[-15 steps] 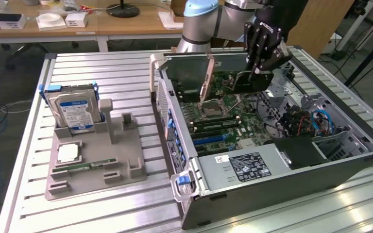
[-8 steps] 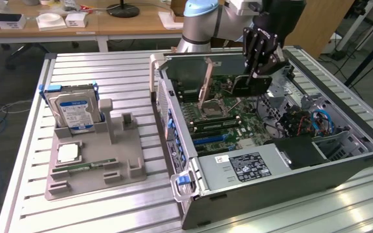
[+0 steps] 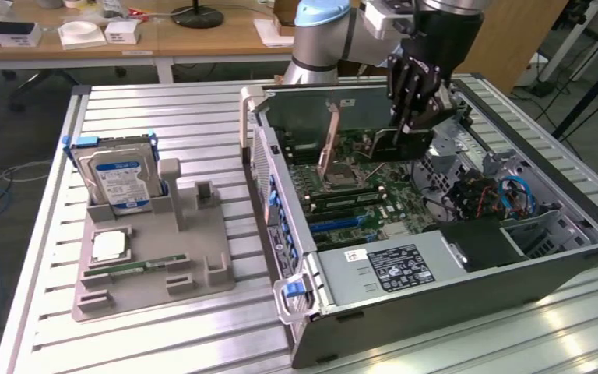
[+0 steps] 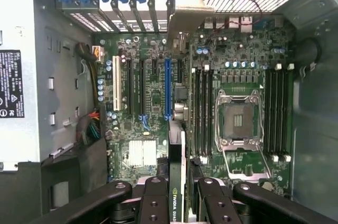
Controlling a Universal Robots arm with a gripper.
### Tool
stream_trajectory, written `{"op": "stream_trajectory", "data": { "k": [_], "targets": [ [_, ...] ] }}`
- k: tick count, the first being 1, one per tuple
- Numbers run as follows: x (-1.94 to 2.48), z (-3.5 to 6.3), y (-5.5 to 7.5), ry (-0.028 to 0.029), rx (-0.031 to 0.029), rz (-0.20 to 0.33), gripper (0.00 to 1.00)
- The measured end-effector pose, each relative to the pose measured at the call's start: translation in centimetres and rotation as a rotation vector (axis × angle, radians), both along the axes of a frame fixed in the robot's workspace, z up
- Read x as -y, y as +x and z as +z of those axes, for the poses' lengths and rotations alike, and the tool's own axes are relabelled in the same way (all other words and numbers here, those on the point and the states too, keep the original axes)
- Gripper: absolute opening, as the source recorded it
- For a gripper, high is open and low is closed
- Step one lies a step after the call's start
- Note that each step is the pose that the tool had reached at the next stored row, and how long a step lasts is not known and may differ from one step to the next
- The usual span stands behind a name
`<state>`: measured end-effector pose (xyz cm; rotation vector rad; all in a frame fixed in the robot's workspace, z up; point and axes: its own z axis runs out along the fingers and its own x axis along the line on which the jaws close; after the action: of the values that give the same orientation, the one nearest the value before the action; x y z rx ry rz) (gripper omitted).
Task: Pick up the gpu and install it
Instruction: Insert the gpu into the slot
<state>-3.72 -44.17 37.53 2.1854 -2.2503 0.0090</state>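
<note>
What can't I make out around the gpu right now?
- Wrist view: the gpu is edge-on, so its contact edge and the slot beneath hide behind the card itself.
- Exterior view: the end effector covers the gpu's upper part; slot contact cannot be told.
- Exterior view: power supply label text too small.

Black pincer [image 3: 416, 128]; gpu [image 4: 176, 203] edge dark (white lettering); motherboard [image 4: 153, 94] green; hard drive [image 3: 117, 181] label blue-white.

1. The gpu [image 4: 177, 205] bore white letters along its thin dark edge reading "NVIDIA QUAD", cut off by the picture's border.
2. The black label [image 4: 10, 91] on the power supply [image 4: 21, 34] showed a warning triangle; its print was too small to read.
3. The blue-white label [image 3: 121, 187] on the hard drive [image 3: 107, 160] was likewise unreadable.
</note>
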Motion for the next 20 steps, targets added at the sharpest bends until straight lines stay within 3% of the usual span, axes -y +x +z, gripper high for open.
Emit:
{"op": "stream_trajectory", "data": {
  "k": [8,10,20],
  "targets": [
    [0.02,-1.27,0.0,-0.0106,0.0025,-0.006,0.26],
    [0.02,-1.35,0.0,-0.0156,0.0024,-0.007,0.26],
    [0.03,-1.63,-0.2,-0.0157,0.0025,-0.007,0.26]
  ]
}}
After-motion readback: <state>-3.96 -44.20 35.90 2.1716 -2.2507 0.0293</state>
